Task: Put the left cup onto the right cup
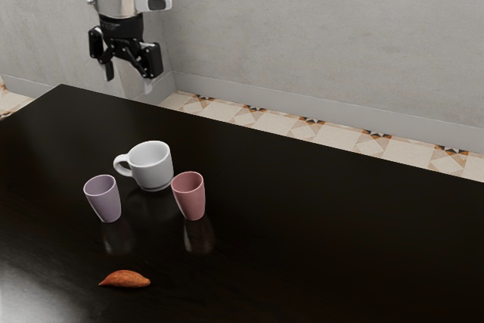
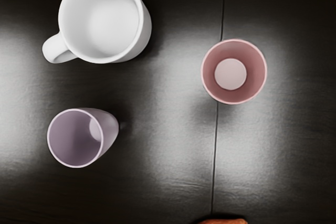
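A lilac handleless cup [image 1: 103,197] [image 2: 79,137] stands upright on the dark table, toward the exterior view's left. A pink handleless cup [image 1: 188,195] [image 2: 234,71] stands upright a short way to its right. Both are empty. My black gripper [image 1: 127,80] hangs open high above the table, well up and behind the cups, with nothing between its fingers. In the wrist view I look straight down on both cups from above.
A white mug [image 1: 147,164] [image 2: 100,18] with a handle stands just behind and between the two cups. A small orange object [image 1: 125,280] [image 2: 220,221] lies near the table's front. The dark table [image 1: 325,232] stretches bare to the exterior view's right.
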